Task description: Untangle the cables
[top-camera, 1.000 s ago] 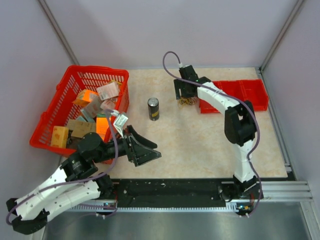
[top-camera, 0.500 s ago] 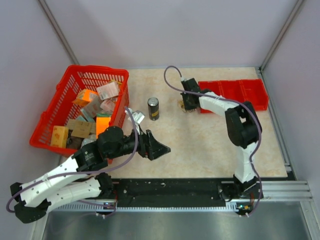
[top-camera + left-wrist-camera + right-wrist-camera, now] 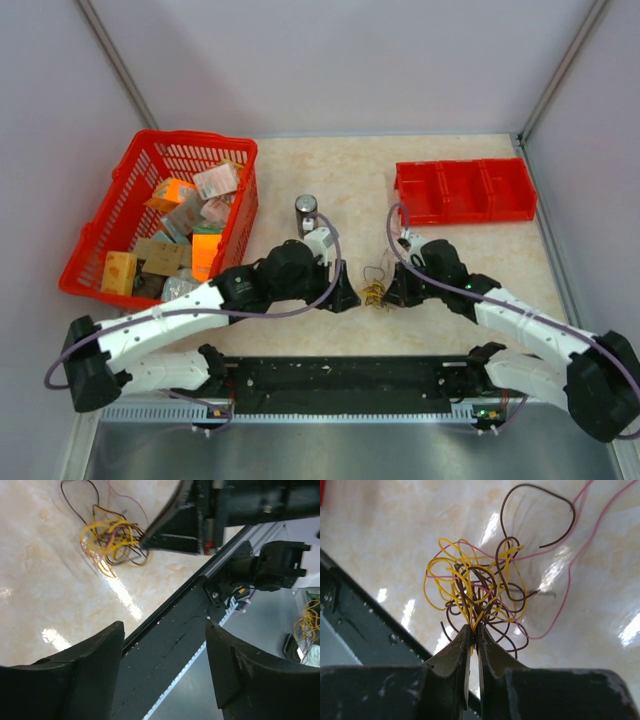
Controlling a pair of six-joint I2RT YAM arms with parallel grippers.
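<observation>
The cables [image 3: 475, 587] are a small tangle of thin yellow, dark and pink wires, held up over the table near its front edge in the middle [image 3: 375, 292]. My right gripper [image 3: 475, 630] is shut on the tangle's lower strands; from above it [image 3: 390, 295] sits just right of the tangle. In the left wrist view the cables [image 3: 112, 542] show at upper left with a right finger [image 3: 170, 530] on them. My left gripper [image 3: 165, 645] is open with nothing between its fingers. It [image 3: 350, 300] hangs just left of the tangle, apart from it.
A dark can [image 3: 306, 212] stands behind the left gripper. At the left is a red basket [image 3: 195, 140] full of small boxes. A red bin tray [image 3: 460, 190] lies at the back right. The black base rail [image 3: 340, 375] runs along the near edge.
The right gripper closed on the cables near the red bin tray and brought them to the front middle. The left arm swung right, toward the tangle, and its jaws narrowed somewhat.
</observation>
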